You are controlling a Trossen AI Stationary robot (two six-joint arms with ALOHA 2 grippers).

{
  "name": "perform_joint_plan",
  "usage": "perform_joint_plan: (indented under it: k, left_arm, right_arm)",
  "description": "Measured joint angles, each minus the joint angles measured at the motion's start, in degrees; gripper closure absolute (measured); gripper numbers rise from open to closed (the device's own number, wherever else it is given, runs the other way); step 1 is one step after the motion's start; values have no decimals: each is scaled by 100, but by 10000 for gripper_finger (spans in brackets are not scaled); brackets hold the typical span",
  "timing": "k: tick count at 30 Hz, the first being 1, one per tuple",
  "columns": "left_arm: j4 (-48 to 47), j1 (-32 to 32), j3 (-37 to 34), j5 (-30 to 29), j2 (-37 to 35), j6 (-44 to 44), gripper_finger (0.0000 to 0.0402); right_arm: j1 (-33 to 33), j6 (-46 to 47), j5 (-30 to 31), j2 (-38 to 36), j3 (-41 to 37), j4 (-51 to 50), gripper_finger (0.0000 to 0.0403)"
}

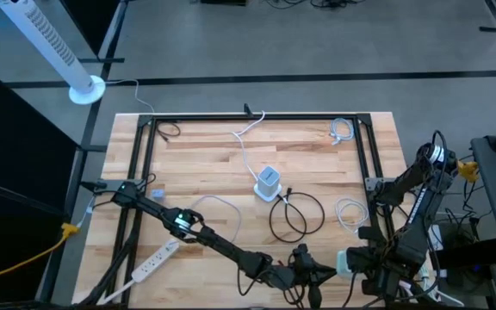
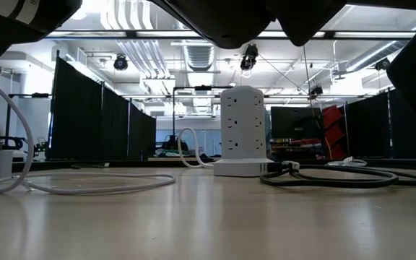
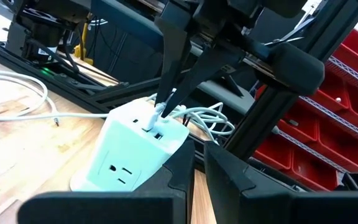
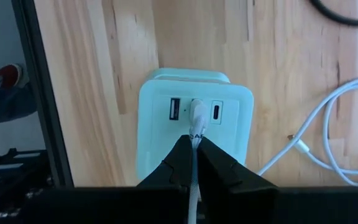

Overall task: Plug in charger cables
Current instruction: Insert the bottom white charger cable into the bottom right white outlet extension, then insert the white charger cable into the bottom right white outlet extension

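Note:
A pale mint charger block [image 3: 135,149] stands on the table near its front edge, a little right of the middle. My right gripper [image 4: 195,140] hangs over it, pointing down, shut on a white charger cable whose plug [image 4: 197,112] sticks in the block's top face. The rest of this cable [image 3: 207,121] lies coiled behind the block. My left gripper [image 3: 199,158] reaches in level from the table's left, nearly shut, right beside the block. A black charger cable [image 1: 295,215] lies in loops at mid-table. My right gripper pinches the white cable just behind its plug [image 4: 197,129] between its two fingertips, from above, fingers pointing down along the cable. The plug stands upright in the middle port of the block's top face. My left gripper has one finger [image 3: 179,168] at the block's side; I cannot tell whether it touches.
A white tower power strip [image 1: 268,182] stands at mid-table. A long white power strip [image 1: 155,261] lies front left under my left arm. More white cables lie at the right [image 1: 349,213] and the far right corner [image 1: 341,131]. A black frame [image 1: 257,118] rims the table.

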Motion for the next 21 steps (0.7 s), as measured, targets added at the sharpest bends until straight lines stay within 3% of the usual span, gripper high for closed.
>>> perform_joint_plan:
  k: [5,15,21]
  left_arm:
    - [0,-17,0,1,0,0,377]
    - [-26,-35,0,2,0,0,377]
    - [-26,-37,0,4,0,0,377]
  right_arm:
    - [-2,-82,135,0,136,-85,394]
    - [-4,-294,127,-31,241,-112,303]
    - [-4,-299,142,64,239,-115,290]
